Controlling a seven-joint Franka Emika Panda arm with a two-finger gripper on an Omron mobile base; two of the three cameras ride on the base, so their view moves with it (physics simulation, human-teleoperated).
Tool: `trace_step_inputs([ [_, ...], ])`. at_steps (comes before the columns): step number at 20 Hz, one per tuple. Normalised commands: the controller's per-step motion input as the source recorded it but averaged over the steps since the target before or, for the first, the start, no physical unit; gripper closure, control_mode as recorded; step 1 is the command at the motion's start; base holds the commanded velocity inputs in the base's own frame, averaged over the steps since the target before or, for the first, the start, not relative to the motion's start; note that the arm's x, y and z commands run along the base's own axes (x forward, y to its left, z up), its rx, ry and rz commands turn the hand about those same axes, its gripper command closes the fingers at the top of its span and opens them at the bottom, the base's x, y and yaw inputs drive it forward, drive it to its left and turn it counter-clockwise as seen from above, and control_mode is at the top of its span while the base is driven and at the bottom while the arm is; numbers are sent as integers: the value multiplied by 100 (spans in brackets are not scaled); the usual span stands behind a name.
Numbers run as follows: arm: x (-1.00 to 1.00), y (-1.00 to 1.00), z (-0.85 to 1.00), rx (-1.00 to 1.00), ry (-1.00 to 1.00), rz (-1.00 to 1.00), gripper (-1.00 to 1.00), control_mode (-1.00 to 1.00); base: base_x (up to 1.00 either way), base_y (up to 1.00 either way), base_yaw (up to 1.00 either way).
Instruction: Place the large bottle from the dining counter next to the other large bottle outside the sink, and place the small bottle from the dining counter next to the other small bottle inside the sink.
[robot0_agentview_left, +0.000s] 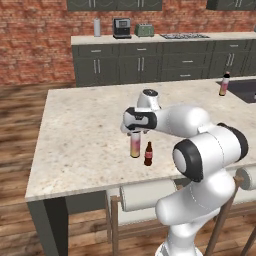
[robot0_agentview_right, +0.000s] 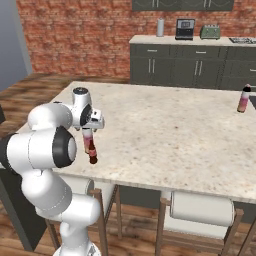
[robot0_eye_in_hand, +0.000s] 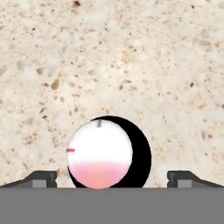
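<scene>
The large bottle (robot0_agentview_left: 135, 147), pink fading to yellow-orange, stands near the front edge of the dining counter (robot0_agentview_left: 80, 130). Directly over its top hangs my gripper (robot0_agentview_left: 134, 132), open and pointing down. In the hand view the large bottle (robot0_eye_in_hand: 99, 153) is seen from above, between the two spread fingertips (robot0_eye_in_hand: 43, 177), with clear gaps on both sides. Close beside it stands the small bottle (robot0_agentview_left: 148, 154), dark and cola-style. The right base view shows the large bottle (robot0_agentview_right: 88, 141), the small bottle (robot0_agentview_right: 92, 155) and my gripper (robot0_agentview_right: 89, 128). The other large bottle (robot0_agentview_left: 224, 84), mostly pink, stands far right by the sink (robot0_agentview_left: 244, 90).
White-cushioned stools (robot0_agentview_left: 147, 194) sit under the counter's front edge. A back counter (robot0_agentview_left: 165, 37) carries a coffee machine (robot0_agentview_left: 121, 28), a toaster (robot0_agentview_left: 145, 30) and a canister (robot0_agentview_left: 97, 27). My own arm's white links (robot0_agentview_left: 205, 150) bulk up right of the bottles.
</scene>
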Motion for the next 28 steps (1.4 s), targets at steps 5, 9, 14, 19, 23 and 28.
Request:
trace_step_inputs([
  [5,18,0,-8,0,-10,3,-100,-100,0,0,0],
  [9,12,5,0,0,-12,4,-100,-100,0,0,0],
  [14,0,14,-5,-1,-12,3,100,-100,0,0,0],
  [19,-1,9,-11,0,-8,2,100,-100,0,0,0],
  [23,-3,0,-7,0,-7,1,100,-100,0,0,0],
  [28,-10,10,23,2,-5,1,100,-100,0,0,0],
])
